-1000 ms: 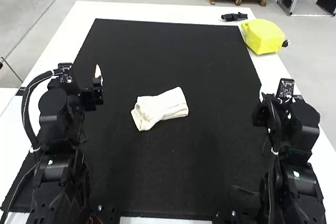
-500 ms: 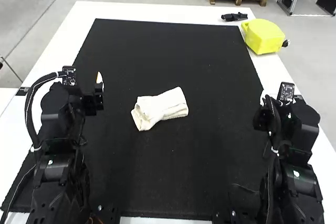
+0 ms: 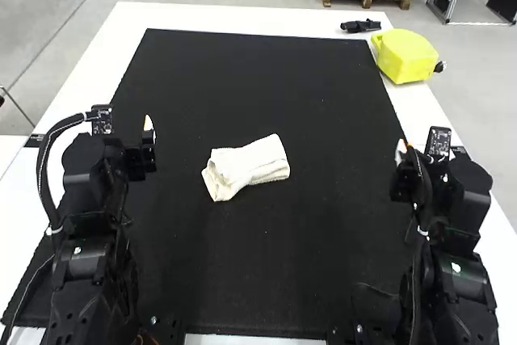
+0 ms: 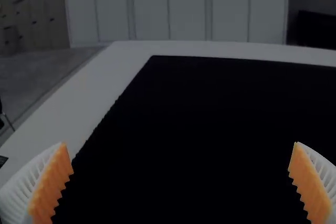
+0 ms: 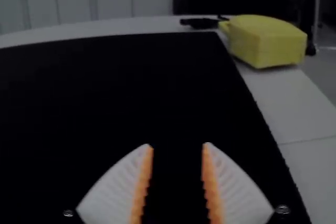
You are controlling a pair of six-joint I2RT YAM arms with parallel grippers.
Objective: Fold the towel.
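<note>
High view: the towel (image 3: 246,166) is lying on the black mat (image 3: 242,272), pale and compact, between the two arms and nearer the left one. It is sitting in a small folded bundle, rumpled rather than squared off. Its end toward the left arm is splaying out, with one corner pointing back toward the arms' side of the table (image 3: 93,62), while the other end is looking smoother and thicker. I am not able to count the layers from here.

The left gripper (image 3: 149,132) is hanging over the mat's left side, well apart from the towel. In its wrist view, the left gripper (image 4: 180,144) is holding nothing: its ribbed white fingers with orange pads (image 4: 51,184) are standing widely parted, released, with dark mat showing between them.

The right gripper (image 3: 403,153) is hovering by the mat's right edge, also well apart from the towel. Its own wrist view is showing the right gripper (image 5: 178,145) with its fingers parted by a narrower gap, grasping nothing.

Beyond the right arm (image 3: 456,248), a yellow case (image 3: 405,57) is resting at the table's far right, just outside the mat's edge in the high view. A small black object (image 3: 360,27) is lying near it.
</note>
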